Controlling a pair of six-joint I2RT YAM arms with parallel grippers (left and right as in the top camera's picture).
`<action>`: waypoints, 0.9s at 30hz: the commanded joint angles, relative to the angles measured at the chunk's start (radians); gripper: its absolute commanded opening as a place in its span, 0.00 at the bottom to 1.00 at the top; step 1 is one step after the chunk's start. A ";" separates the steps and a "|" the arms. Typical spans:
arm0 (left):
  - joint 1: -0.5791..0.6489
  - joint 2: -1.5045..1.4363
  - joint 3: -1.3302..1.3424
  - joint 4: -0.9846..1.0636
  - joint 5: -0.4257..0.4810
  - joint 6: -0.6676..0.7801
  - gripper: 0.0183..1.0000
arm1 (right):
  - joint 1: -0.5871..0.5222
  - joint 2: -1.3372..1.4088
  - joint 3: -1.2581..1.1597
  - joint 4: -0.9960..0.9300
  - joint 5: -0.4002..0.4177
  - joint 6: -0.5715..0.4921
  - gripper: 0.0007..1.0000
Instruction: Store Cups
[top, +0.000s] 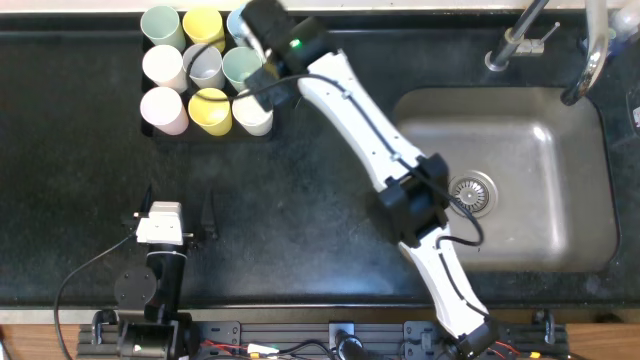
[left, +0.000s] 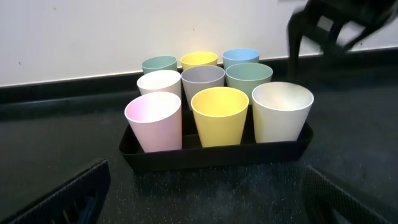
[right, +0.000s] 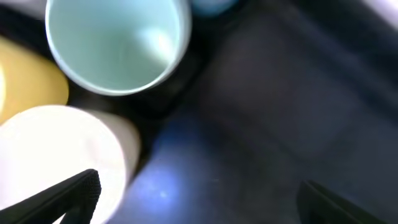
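Observation:
A black tray holds several upright cups in three rows. The front row has a pink cup, a yellow cup and a cream cup. My left gripper is raised above the counter in front of the tray, open and holding nothing. My right gripper hovers over the tray's right side, open and holding nothing. Beneath it are the cream cup and a pale green cup. From the left wrist it shows as a dark shape above the tray's far right corner.
The black counter stretches between the tray and the arm bases. A steel sink with a faucet lies to the right. The right arm's white links cross diagonally from the bottom right up to the tray.

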 joint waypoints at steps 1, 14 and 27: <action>-0.010 -0.006 -0.002 -0.002 -0.004 -0.010 1.00 | -0.089 -0.259 0.080 -0.009 0.039 0.103 1.00; -0.010 -0.006 -0.002 -0.002 -0.004 -0.010 1.00 | -0.639 -0.962 -0.460 -0.152 0.026 0.246 1.00; -0.010 -0.006 -0.002 -0.002 -0.004 -0.010 1.00 | -0.467 -2.145 -2.094 1.147 0.122 0.103 1.00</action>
